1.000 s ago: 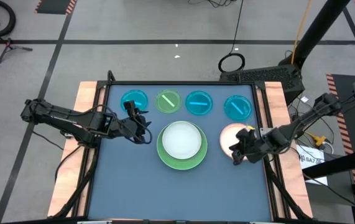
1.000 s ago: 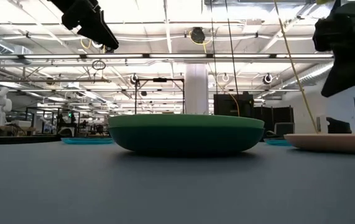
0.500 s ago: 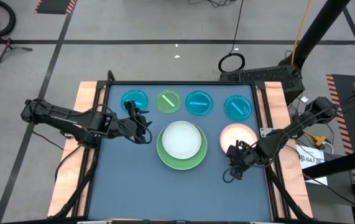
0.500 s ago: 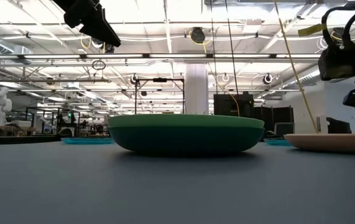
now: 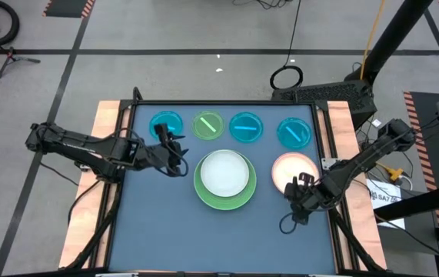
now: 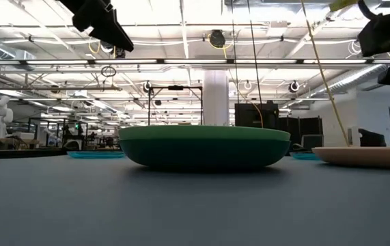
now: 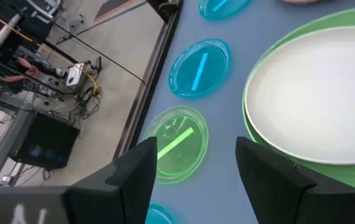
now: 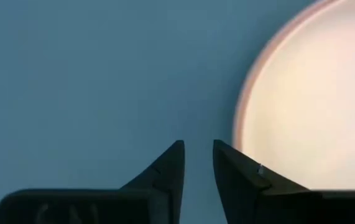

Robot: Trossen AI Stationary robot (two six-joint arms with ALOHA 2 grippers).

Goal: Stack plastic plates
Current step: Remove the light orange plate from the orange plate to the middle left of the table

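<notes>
Hidden or cut off, placed relative to the green plate: its centre is covered by the pale plate on it, only the rim showing. In the low view, the pink plate to its side runs past the picture edge. In the left wrist view, one cyan plate beyond the lime plate shows as a sliver behind a finger.

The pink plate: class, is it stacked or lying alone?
Lying alone: no other plate sits inside the pink plate.
</notes>
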